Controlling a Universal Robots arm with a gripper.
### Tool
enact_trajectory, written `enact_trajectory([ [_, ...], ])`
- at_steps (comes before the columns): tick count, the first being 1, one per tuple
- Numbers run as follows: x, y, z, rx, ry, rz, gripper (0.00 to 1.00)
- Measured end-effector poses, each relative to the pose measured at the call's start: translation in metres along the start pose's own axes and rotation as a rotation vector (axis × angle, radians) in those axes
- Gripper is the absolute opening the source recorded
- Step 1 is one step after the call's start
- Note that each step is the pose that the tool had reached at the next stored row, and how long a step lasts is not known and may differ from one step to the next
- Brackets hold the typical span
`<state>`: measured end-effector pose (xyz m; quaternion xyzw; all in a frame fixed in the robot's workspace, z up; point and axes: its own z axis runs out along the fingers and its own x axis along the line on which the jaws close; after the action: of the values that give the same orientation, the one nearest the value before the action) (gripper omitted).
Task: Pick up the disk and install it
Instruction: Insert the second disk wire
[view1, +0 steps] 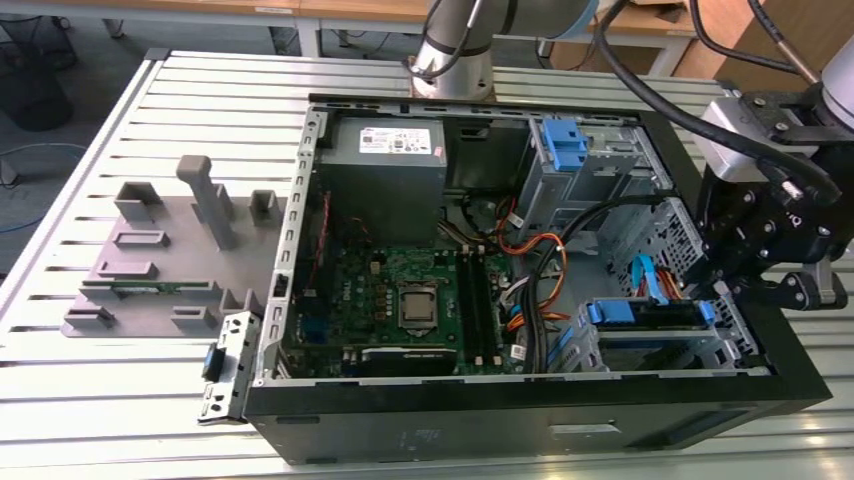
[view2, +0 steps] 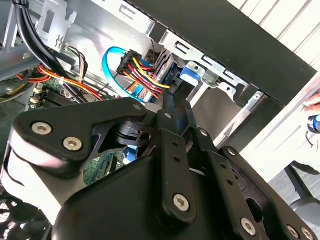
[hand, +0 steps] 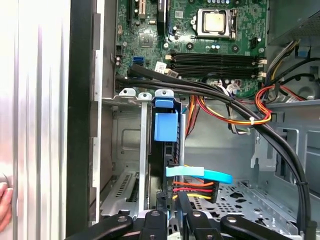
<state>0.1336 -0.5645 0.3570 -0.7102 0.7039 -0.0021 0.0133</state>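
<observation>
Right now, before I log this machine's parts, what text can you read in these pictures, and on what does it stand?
White sticker on the grey box: print too small to read.
Motherboard: markings too blurred to read.
No other text is legible.

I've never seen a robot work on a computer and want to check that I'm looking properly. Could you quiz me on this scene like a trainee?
1. True or false: the computer case lies open, with its motherboard exposed.
2. Where is the tool? A: over the grey plate beside the case. B: at the drive cage, on the exterior view's right. C: above the power supply.
3. Fill in: the disk, standing on edge in the cage with the tool near it, sits in a ___ plastic carrier.

Key: 1 true; 2 B; 3 blue.
</observation>
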Motion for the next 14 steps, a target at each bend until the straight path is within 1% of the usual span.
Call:
enact_trajectory([
  [7,0.0,0.0,-0.0002,0.0,-0.0001,0.0,0.23],
  [8,-0.0001,-0.0001,-0.0001,-0.0044,-0.0001,0.0,0.23],
  [9,0.0,-0.0001,0.0,-0.0154,0.0,0.0,0.23],
  [10,-0.0001,0.0,0.0,-0.0208,0.0,0.0,0.23],
  [14,0.0,0.0,0.0001,-0.0215,-0.0011,0.0,0.23],
])
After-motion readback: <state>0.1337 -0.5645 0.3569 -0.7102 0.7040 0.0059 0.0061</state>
